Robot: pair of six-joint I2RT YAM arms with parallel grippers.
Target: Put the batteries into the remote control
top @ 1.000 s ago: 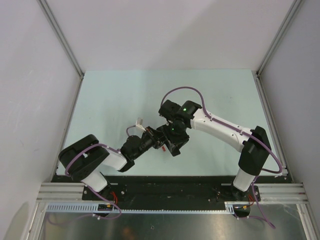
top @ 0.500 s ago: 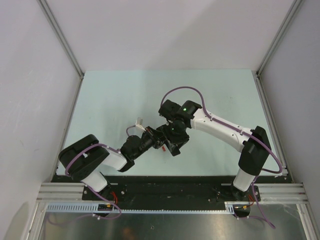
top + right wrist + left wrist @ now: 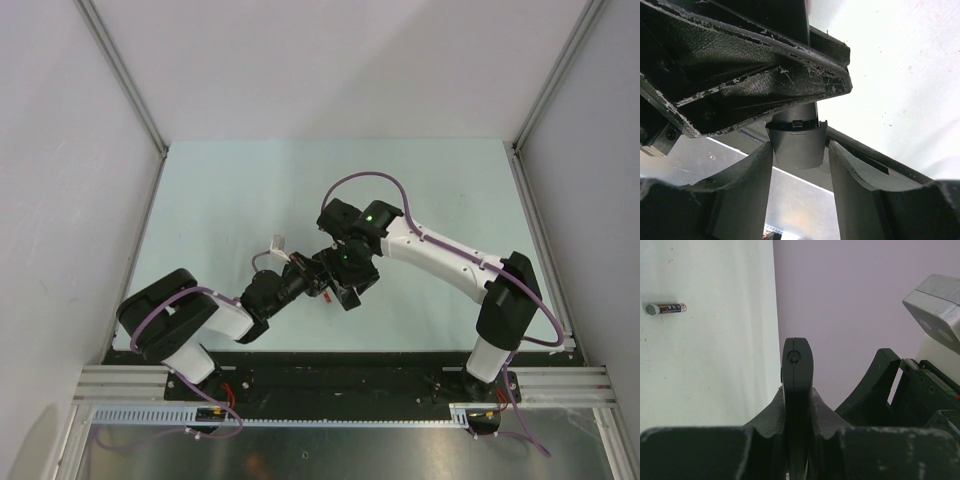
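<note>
My left gripper (image 3: 796, 396) is shut on the remote control (image 3: 797, 365), a slim black bar held edge-on that sticks out past the fingertips. In the right wrist view the remote's rounded end (image 3: 795, 137) lies between the spread fingers of my right gripper (image 3: 800, 152). The left finger (image 3: 747, 185) touches its corner and there is a gap on the right. One battery (image 3: 665, 308), dark with an orange end, lies on the table to the left. In the top view both grippers meet mid-table, left (image 3: 318, 281) and right (image 3: 346, 288). The other batteries are hidden.
The left gripper's body (image 3: 740, 75) fills the top of the right wrist view. The pale green table (image 3: 230, 200) is walled by white panels on three sides. A small white connector (image 3: 279, 243) sits by the left arm's cable. The arm bases stand at the near edge.
The right gripper has opened wider around the remote's end. The left arm has held still with the remote.
</note>
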